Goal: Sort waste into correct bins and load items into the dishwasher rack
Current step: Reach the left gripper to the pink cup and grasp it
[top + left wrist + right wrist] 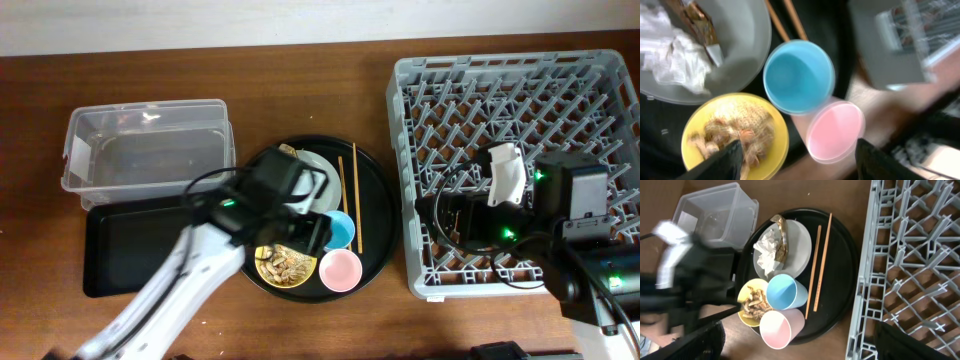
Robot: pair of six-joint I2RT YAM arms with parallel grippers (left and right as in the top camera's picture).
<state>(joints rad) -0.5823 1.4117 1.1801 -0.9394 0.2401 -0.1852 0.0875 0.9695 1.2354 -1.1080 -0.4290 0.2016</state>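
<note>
Left claw [802,161], partly closed and empty, moved quickly above the blue cup [799,76] and pink cup [835,131] on the round tray [376,205]; loading the rack [470,90] seemingly needed a descent and pinch.

Blue cup [799,76], pink cup [835,131], yellow bowl [735,135]

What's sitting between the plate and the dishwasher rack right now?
Two chopsticks, side by side on the round black tray, lie between the plate and the rack; nothing else there. Clearest in the right wrist view.
</note>
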